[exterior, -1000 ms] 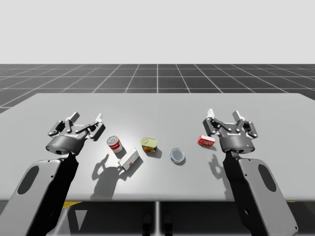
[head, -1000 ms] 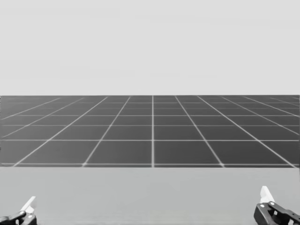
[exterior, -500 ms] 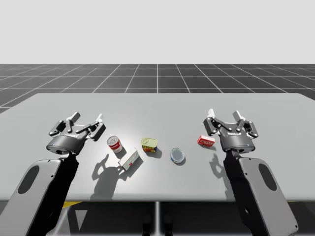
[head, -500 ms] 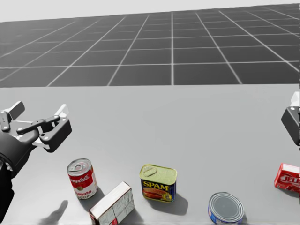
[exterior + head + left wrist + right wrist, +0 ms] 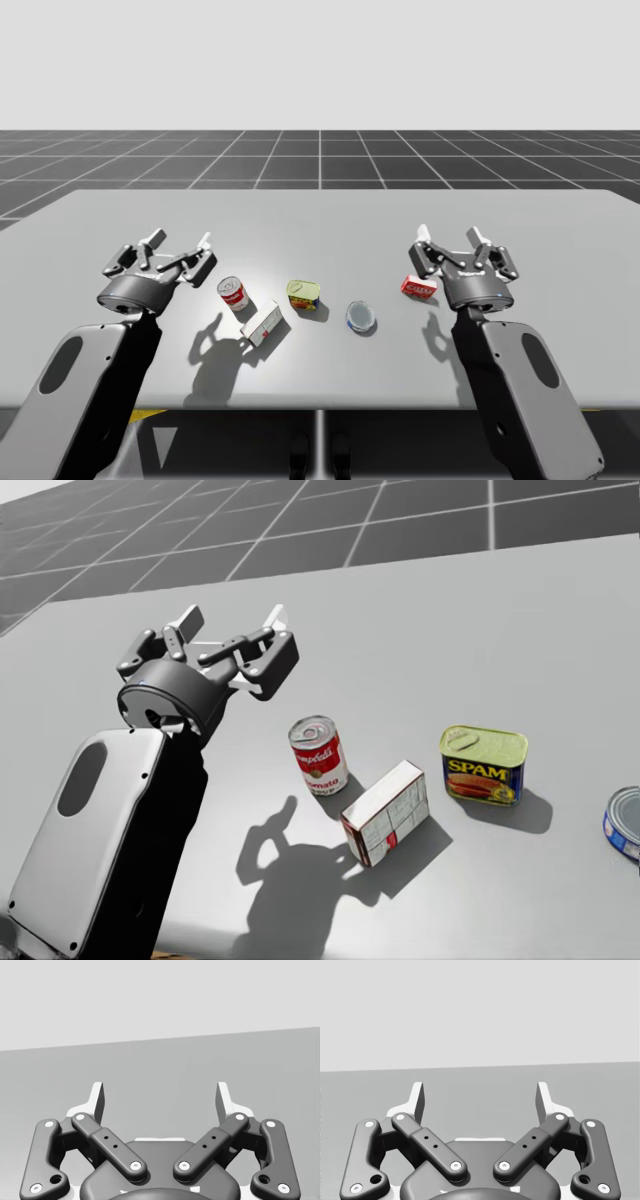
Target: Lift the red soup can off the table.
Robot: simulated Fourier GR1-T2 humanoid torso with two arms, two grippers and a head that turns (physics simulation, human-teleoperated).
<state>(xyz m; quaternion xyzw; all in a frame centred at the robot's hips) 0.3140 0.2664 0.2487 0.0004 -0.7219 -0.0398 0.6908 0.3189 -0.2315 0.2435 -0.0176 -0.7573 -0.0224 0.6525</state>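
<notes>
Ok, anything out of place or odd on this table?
Nothing looks spilled or damaged. The red soup can stands upright. The white box lies on its side, skewed, close beside it, which might crowd a grasp.

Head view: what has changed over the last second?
My head has turned down and left, so it now takes in my left claw and the red soup can. Nothing was taken hold of: it and my right claw stayed open, the arms barely shifted, and everything on the table stands where it was.
</notes>
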